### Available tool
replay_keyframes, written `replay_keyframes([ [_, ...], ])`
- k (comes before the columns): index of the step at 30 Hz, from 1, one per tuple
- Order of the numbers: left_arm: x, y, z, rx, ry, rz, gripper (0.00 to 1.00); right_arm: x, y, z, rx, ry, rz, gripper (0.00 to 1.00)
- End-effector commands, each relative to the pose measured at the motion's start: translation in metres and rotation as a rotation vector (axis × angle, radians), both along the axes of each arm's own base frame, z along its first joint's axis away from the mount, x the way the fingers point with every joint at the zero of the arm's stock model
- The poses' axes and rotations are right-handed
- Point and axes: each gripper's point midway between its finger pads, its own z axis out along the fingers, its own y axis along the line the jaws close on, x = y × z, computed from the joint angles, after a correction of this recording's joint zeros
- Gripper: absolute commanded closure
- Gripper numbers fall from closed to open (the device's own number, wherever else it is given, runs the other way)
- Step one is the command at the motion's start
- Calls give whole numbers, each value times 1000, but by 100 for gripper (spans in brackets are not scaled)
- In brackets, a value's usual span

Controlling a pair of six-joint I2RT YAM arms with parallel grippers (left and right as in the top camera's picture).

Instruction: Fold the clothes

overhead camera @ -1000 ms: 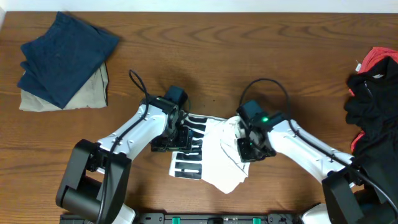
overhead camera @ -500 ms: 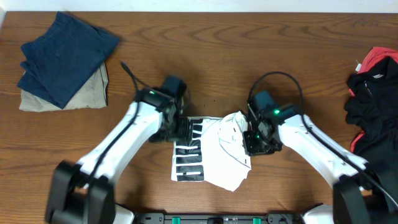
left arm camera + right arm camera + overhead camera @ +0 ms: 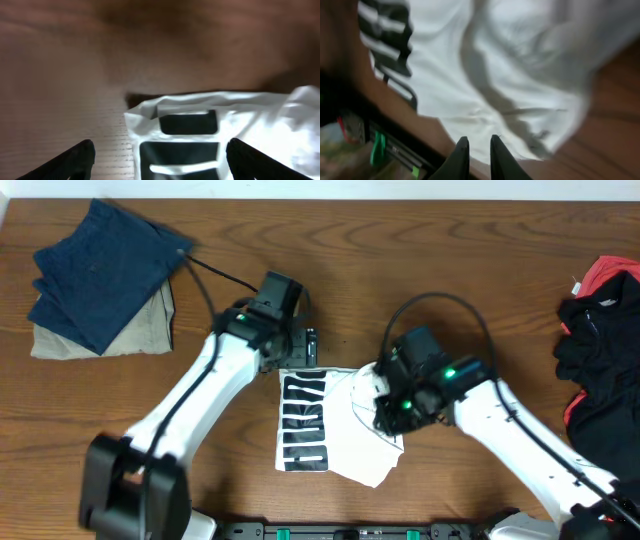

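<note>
The clothes, a white T-shirt [image 3: 352,450] with black block lettering [image 3: 304,424], lie folded into a small bundle near the table's front edge. My left gripper [image 3: 302,348] hovers just behind the shirt's far edge. In the left wrist view it [image 3: 160,161] is wide open, and the shirt [image 3: 260,125] lies below it, untouched. My right gripper [image 3: 386,410] is over the bundle's rumpled right side. Its jaws [image 3: 477,151] stand almost together above the white cloth [image 3: 495,75], with nothing between them.
A navy folded garment [image 3: 105,268] lies on a beige one [image 3: 152,328] at the far left. A heap of black and red clothes [image 3: 600,350] sits at the right edge. The table's front edge [image 3: 380,150] is close to the right gripper.
The left gripper has pulled back off the lettering to the shirt's far edge and opened wider. The right gripper has shifted left over the bundle, with the white flap lying on the shirt.
</note>
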Motion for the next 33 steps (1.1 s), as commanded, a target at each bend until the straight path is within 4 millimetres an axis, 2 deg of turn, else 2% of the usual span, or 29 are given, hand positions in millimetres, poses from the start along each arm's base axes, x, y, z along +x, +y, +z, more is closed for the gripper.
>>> replay_keyframes([
  [1, -8, 7, -32, 49, 98, 11, 15, -33, 15, -13, 64, 92, 68, 85],
  [4, -16, 10, -55, 85, 180, 11, 15, -49, 17, -29, 53, 110, 89, 85],
  [7, -29, 16, -75, 122, 267, 10, 15, -56, 14, -45, 43, 100, 100, 85],
  [10, -45, 22, -89, 160, 355, 10, 15, -48, -9, -67, -88, 63, -11, 85],
  [14, -73, 34, -91, 215, 482, 10, 15, -33, -33, -82, -195, 10, -134, 85],
  [18, -104, 42, -81, 242, 622, 34, 15, -8, -46, -83, -207, -51, -217, 85],
  [20, -123, 34, -73, 189, 716, 40, 15, 17, -59, -82, -223, -132, -274, 86],
  [23, -138, 23, -65, 121, 797, 51, 15, 55, -64, -74, -177, -260, -307, 89],
  [25, -140, 19, -61, 94, 808, 55, 15, 76, -64, -66, -132, -334, -316, 89],
  [27, -135, 20, -56, 91, 773, 56, 15, 85, -60, -59, -87, -351, -324, 89],
  [28, -131, 22, -53, 91, 751, 58, 15, 86, -58, -57, -70, -346, -320, 88],
  [30, -117, 29, -41, 99, 669, 74, 15, 81, -52, -57, -43, -324, -306, 78],
  [33, -81, 40, -20, 73, 487, 96, 14, 74, -53, -60, -51, -290, -299, 71],
])
